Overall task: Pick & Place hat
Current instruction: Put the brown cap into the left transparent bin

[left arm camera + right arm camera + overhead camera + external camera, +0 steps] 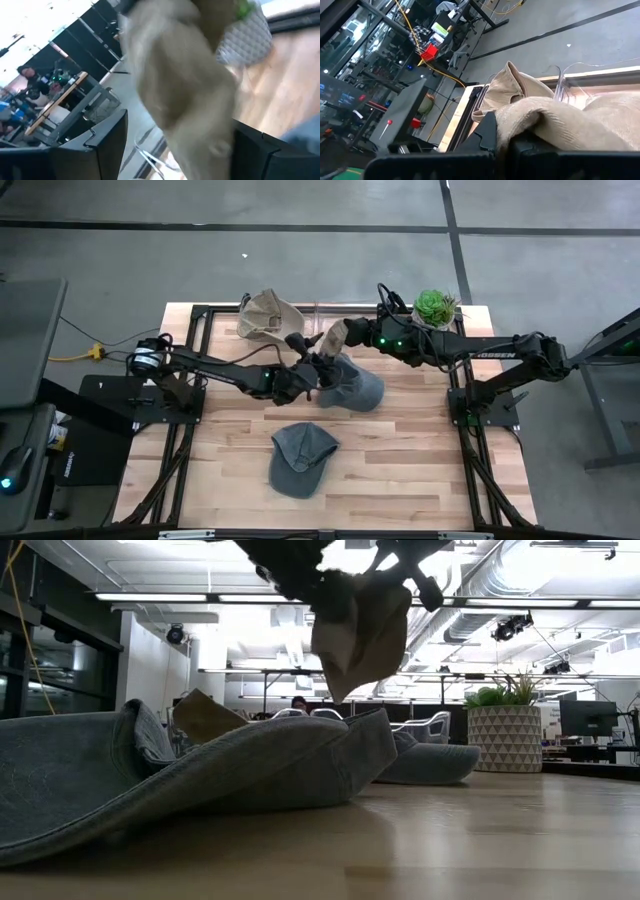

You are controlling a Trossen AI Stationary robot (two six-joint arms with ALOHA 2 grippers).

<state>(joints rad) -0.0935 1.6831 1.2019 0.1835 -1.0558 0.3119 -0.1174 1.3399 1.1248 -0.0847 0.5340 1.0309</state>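
Denim first: from table height a grey-blue cap (150, 775) lies flat in the near foreground, and I see it again from overhead at the front of the wooden table (420, 480), untouched. Behind it a second blue cap (352, 385) sits near the table's middle, directly under both arms. Above that cap hangs the tan hat (333, 338), the piece I take to be in play: the right gripper (340, 340) is clamped shut on its fabric, and in the right wrist view the cloth bunches right over the dark fingers (530, 150). The left gripper (312, 368) sits just beside it with jaws spread wide; tan cloth fills its wrist view, but I cannot tell whether the pads touch it. From table height the hat dangles clear of the table, limp and folded. Farther back another tan hat (268, 317) rests at the far edge, and a potted succulent (436, 307) stands at the far right corner. Risks as I judge them: the pinch is on a fold only, so the fabric could slip out mid-carry; the hanging brim could snag the blue cap below; and the two grippers are close enough to collide if either swings.
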